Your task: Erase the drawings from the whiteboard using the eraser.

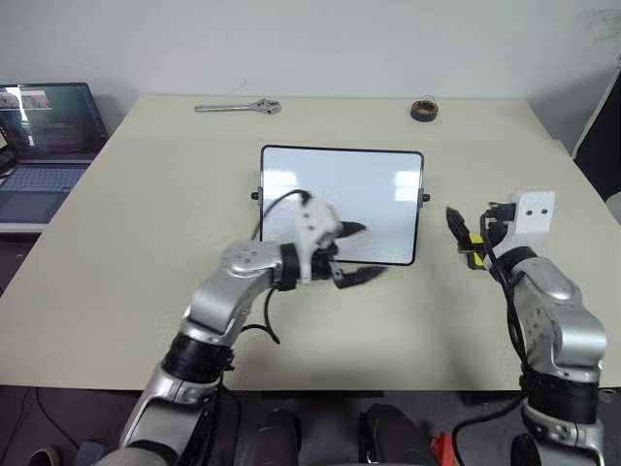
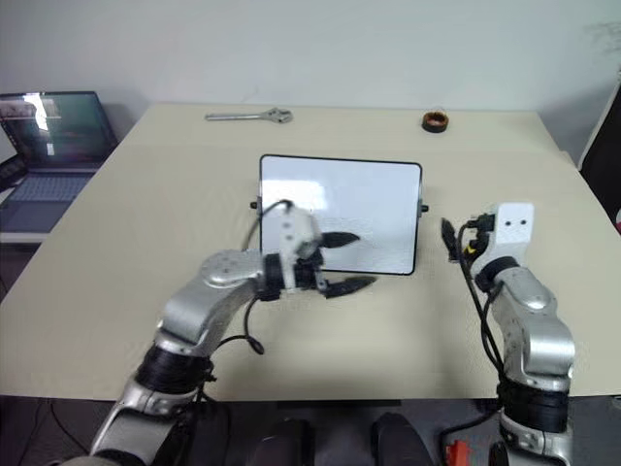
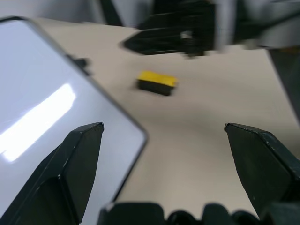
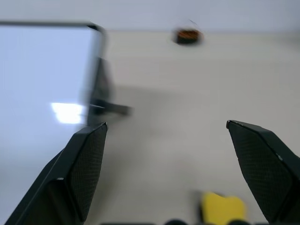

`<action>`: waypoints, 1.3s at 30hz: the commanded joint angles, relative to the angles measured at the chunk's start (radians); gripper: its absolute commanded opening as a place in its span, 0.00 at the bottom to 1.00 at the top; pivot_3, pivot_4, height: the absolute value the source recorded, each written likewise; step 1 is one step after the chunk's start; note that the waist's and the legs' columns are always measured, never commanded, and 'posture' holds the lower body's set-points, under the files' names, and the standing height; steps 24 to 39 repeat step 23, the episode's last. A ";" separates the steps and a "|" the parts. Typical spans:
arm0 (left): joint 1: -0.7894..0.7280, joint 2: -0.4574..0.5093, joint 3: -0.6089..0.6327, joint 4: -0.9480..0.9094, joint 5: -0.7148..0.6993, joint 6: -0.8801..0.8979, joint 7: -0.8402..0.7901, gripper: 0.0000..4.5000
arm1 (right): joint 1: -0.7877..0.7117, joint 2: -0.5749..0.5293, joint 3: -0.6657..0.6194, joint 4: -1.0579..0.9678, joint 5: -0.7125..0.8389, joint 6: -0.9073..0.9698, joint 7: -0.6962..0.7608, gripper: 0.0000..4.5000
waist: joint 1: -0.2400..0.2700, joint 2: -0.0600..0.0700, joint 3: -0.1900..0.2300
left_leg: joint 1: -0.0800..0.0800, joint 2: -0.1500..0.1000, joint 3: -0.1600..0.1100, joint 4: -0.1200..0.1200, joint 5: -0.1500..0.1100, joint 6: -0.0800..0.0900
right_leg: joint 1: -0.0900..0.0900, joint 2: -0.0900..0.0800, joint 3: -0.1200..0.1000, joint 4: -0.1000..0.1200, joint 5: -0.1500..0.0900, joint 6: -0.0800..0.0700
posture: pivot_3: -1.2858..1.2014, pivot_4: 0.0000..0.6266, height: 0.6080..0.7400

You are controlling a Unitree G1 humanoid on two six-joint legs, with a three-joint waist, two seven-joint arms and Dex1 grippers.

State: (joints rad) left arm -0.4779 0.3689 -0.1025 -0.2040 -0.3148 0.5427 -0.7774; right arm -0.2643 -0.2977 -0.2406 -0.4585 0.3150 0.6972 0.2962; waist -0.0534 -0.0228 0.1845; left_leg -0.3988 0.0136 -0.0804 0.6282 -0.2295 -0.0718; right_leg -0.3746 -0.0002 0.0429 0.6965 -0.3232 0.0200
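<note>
The whiteboard (image 1: 340, 194) stands in the middle of the table, glossy white in a black frame. No drawings show on its visible surface, and the left hand hides part of the lower edge. My left gripper (image 1: 374, 249) hovers open in front of the board's lower right corner, with nothing between its fingers. The yellow eraser (image 3: 157, 82) lies on the table just right of the board. My right gripper (image 1: 464, 240) stands open directly above the eraser (image 4: 224, 205), its fingers (image 4: 262, 164) wide apart and not touching it.
A metal wrench (image 1: 238, 107) and a brown tape roll (image 1: 424, 109) lie near the table's far edge. An open laptop (image 1: 49, 146) sits on a lower surface beyond the table's left edge (image 1: 87, 194).
</note>
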 commanded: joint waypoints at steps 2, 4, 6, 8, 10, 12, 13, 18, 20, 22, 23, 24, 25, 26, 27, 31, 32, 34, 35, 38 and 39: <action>0.209 0.020 0.201 -0.177 0.008 0.009 0.179 1.00 | 0.156 -0.037 0.098 -0.125 0.011 -0.078 0.091 0.99 | -0.001 0.001 0.000 | 0.001 0.003 0.000 0.000 0.000 0.000 | 0.001 -0.002 0.001 0.000 0.000 0.000 | 0.52 0.24 1.00; 0.283 0.003 0.224 -0.234 0.035 -0.001 0.252 1.00 | 0.217 -0.025 0.090 -0.106 -0.014 -0.177 0.087 0.99 | 0.008 0.000 0.000 | 0.000 0.002 0.000 0.000 0.000 0.000 | 0.000 -0.003 0.000 -0.001 0.000 0.000 | 0.52 0.24 1.00; 0.363 -0.019 0.248 -0.277 0.073 -0.028 0.331 1.00 | 0.285 0.002 0.057 -0.075 -0.048 -0.283 0.049 0.99 | 0.022 0.000 -0.001 | 0.000 0.000 0.000 0.001 0.000 0.000 | 0.001 -0.003 0.000 -0.001 0.000 0.001 | 0.52 0.24 1.00; 0.447 -0.048 0.278 -0.287 0.138 -0.086 0.425 1.00 | 0.374 0.017 0.025 -0.043 -0.078 -0.423 0.053 0.99 | 0.031 -0.001 -0.001 | 0.001 -0.001 -0.001 0.002 0.000 0.000 | 0.003 -0.003 -0.001 -0.001 0.000 0.002 | 0.52 0.24 1.00; 0.536 -0.058 0.289 -0.278 0.208 -0.162 0.487 1.00 | 0.453 0.028 0.010 -0.002 -0.096 -0.543 0.066 0.99 | 0.033 -0.002 -0.002 | 0.001 -0.001 0.000 0.001 0.000 0.000 | 0.003 -0.004 0.000 -0.002 0.000 0.002 | 0.52 0.24 1.00; 0.610 -0.072 0.311 -0.263 0.238 -0.214 0.529 1.00 | 0.515 0.049 0.017 0.022 -0.108 -0.608 0.058 0.99 | 0.029 -0.002 -0.002 | 0.001 0.000 0.000 0.001 0.000 0.000 | 0.003 -0.005 0.000 -0.003 0.000 0.002 | 0.52 0.24 1.00; 0.622 -0.085 0.300 -0.264 0.254 -0.221 0.553 1.00 | 0.521 0.046 0.003 0.044 -0.098 -0.625 0.063 0.99 | 0.028 -0.002 -0.002 | 0.001 0.001 0.000 0.000 0.000 0.000 | 0.003 -0.005 0.000 -0.002 0.000 0.001 | 0.52 0.24 1.00; 0.683 -0.074 0.332 -0.233 0.274 -0.310 0.568 1.00 | 0.630 0.090 0.031 0.021 -0.098 -0.638 0.037 0.99 | 0.025 -0.001 -0.002 | 0.004 0.002 0.000 0.000 0.000 0.000 | 0.003 -0.004 0.001 -0.001 -0.002 0.005 | 0.52 0.24 1.00; 0.667 -0.078 0.334 -0.214 0.268 -0.321 0.576 1.00 | 0.620 0.083 0.037 0.033 -0.091 -0.630 0.041 0.99 | 0.026 -0.001 -0.002 | 0.004 0.002 0.000 0.000 0.000 0.000 | 0.004 -0.004 0.001 -0.001 -0.003 0.005 | 0.52 0.24 1.00; 0.643 -0.086 0.331 -0.195 0.267 -0.336 0.589 1.00 | 0.591 0.068 0.029 0.060 -0.084 -0.625 0.043 0.99 | 0.026 -0.001 -0.002 | 0.004 0.002 0.001 0.001 0.000 0.000 | 0.003 -0.004 0.001 -0.001 -0.003 0.005 | 0.52 0.24 1.00; 0.634 -0.092 0.329 -0.186 0.266 -0.346 0.594 1.00 | 0.576 0.058 0.024 0.079 -0.082 -0.618 0.046 0.99 | 0.026 -0.001 -0.002 | 0.004 0.001 0.001 0.001 0.000 0.000 | 0.004 -0.004 0.001 -0.001 -0.003 0.005 | 0.52 0.24 1.00; 0.634 -0.092 0.329 -0.186 0.266 -0.346 0.594 1.00 | 0.576 0.058 0.024 0.079 -0.082 -0.618 0.046 0.99 | 0.026 -0.001 -0.002 | 0.004 0.001 0.001 0.001 0.000 0.000 | 0.004 -0.004 0.001 -0.001 -0.003 0.005 | 0.52 0.24 1.00; 0.634 -0.092 0.329 -0.186 0.266 -0.346 0.594 1.00 | 0.576 0.058 0.024 0.079 -0.082 -0.618 0.046 0.99 | 0.026 -0.001 -0.002 | 0.004 0.001 0.001 0.001 0.000 0.000 | 0.004 -0.004 0.001 -0.001 -0.003 0.005 | 0.52 0.24 1.00; 0.634 -0.092 0.329 -0.186 0.266 -0.346 0.594 1.00 | 0.576 0.058 0.024 0.079 -0.082 -0.618 0.046 0.99 | 0.026 -0.001 -0.002 | 0.004 0.001 0.001 0.001 0.000 0.000 | 0.004 -0.004 0.001 -0.001 -0.003 0.005 | 0.52 0.24 1.00; 0.634 -0.092 0.329 -0.186 0.266 -0.346 0.594 1.00 | 0.576 0.058 0.024 0.079 -0.082 -0.618 0.046 0.99 | 0.026 -0.001 -0.002 | 0.004 0.001 0.001 0.001 0.000 0.000 | 0.004 -0.004 0.001 -0.001 -0.003 0.005 | 0.52 0.24 1.00; 0.634 -0.092 0.329 -0.186 0.266 -0.346 0.594 1.00 | 0.576 0.058 0.024 0.079 -0.082 -0.618 0.046 0.99 | 0.026 -0.001 -0.002 | 0.004 0.001 0.001 0.001 0.000 0.000 | 0.004 -0.004 0.001 -0.001 -0.003 0.005 | 0.52 0.24 1.00; 0.634 -0.092 0.329 -0.186 0.266 -0.346 0.594 1.00 | 0.576 0.058 0.024 0.079 -0.082 -0.618 0.046 0.99 | 0.026 -0.001 -0.002 | 0.004 0.001 0.001 0.001 0.000 0.000 | 0.004 -0.004 0.001 -0.001 -0.003 0.005 | 0.52 0.24 1.00; 0.634 -0.092 0.329 -0.186 0.266 -0.346 0.594 1.00 | 0.576 0.058 0.024 0.079 -0.082 -0.618 0.046 0.99 | 0.026 -0.001 -0.002 | 0.004 0.001 0.001 0.001 0.000 0.000 | 0.004 -0.004 0.001 -0.001 -0.003 0.005 | 0.52 0.24 1.00; 0.634 -0.092 0.329 -0.186 0.266 -0.346 0.594 1.00 | 0.576 0.058 0.024 0.079 -0.082 -0.618 0.046 0.99 | 0.026 -0.001 -0.002 | 0.004 0.001 0.001 0.001 0.000 0.000 | 0.004 -0.004 0.001 -0.001 -0.003 0.005 | 0.52 0.24 1.00; 0.634 -0.092 0.329 -0.186 0.266 -0.346 0.594 1.00 | 0.576 0.058 0.024 0.079 -0.082 -0.618 0.046 0.99 | 0.026 -0.001 -0.002 | 0.004 0.001 0.001 0.001 0.000 0.000 | 0.004 -0.004 0.001 -0.001 -0.003 0.005 | 0.52 0.24 1.00; 0.634 -0.092 0.329 -0.186 0.266 -0.346 0.594 1.00 | 0.576 0.058 0.024 0.079 -0.082 -0.618 0.046 0.99 | 0.026 -0.001 -0.002 | 0.004 0.001 0.001 0.001 0.000 0.000 | 0.004 -0.004 0.001 -0.001 -0.003 0.005 | 0.52 0.24 1.00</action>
